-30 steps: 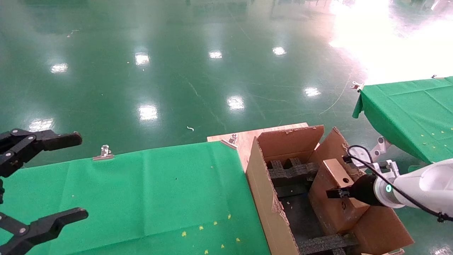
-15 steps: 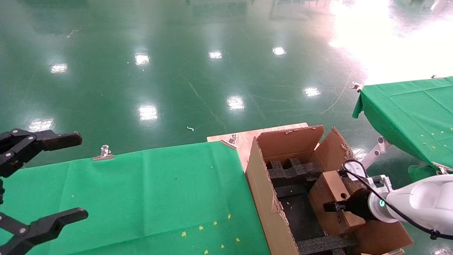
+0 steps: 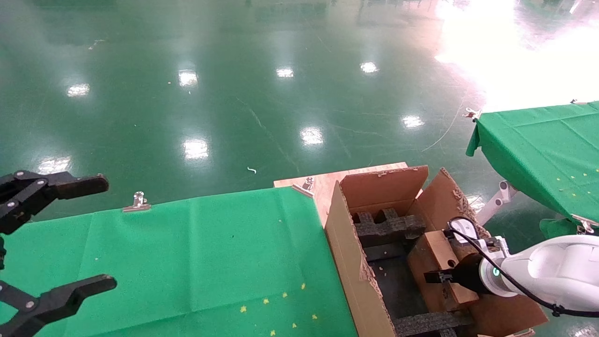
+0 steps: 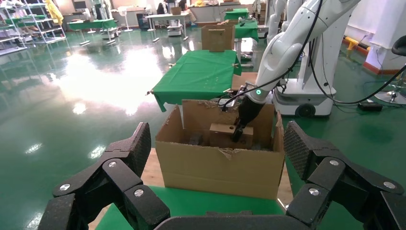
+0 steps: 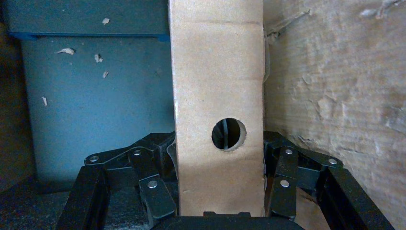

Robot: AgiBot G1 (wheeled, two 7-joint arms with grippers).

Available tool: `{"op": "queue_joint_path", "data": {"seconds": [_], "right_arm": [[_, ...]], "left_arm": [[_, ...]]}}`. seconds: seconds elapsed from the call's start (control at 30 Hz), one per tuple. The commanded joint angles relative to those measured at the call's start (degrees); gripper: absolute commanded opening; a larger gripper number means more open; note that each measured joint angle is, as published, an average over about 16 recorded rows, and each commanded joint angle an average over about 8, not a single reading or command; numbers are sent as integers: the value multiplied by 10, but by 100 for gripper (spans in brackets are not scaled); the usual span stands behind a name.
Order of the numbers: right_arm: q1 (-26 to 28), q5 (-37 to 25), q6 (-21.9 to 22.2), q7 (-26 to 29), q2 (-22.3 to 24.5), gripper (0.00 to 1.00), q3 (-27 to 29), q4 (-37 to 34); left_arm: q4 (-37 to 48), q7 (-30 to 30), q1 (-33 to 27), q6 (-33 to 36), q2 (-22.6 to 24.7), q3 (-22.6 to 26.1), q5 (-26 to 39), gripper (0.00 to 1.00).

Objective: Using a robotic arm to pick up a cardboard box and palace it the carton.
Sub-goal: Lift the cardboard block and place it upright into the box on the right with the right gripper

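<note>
Right wrist view: the right gripper [image 5: 220,191] clamps the cardboard box [image 5: 218,96] between its jaws (inside the carton [image 3: 346,248]); left gripper [image 3: 56,234] hangs open, parked.

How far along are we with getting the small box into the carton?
Pick-up is done: the right gripper is shut on the cardboard box. In hand: the box sits low inside the carton, against its right wall, beside the black foam inserts. Left: seat it fully, release, withdraw. The left gripper is parked open over the green table.
</note>
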Motion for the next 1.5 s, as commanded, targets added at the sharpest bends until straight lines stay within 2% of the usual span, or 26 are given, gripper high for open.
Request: {"op": "queue_joint_path", "data": {"seconds": [0.03, 0.17, 0.23, 1.03, 1.33, 1.5], "right_arm": [[-2, 7, 5, -5, -4, 35, -1, -6], [-3, 15, 8, -11, -7, 85, -2, -8], [-3, 17, 9, -13, -8, 100, -2, -8], [29, -7, -13, -8, 9, 100, 5, 19], [72, -40, -21, 2, 28, 100, 26, 47], [112, -46, 2, -3, 35, 100, 49, 58]], "left_arm": [[0, 0, 0, 0, 0, 0, 0, 100], [0, 0, 0, 0, 0, 0, 0, 100], [0, 0, 0, 0, 0, 0, 0, 100], [0, 0, 0, 0, 0, 0, 0, 100], [0, 0, 0, 0, 0, 0, 0, 100], [0, 0, 0, 0, 0, 0, 0, 100]]}}
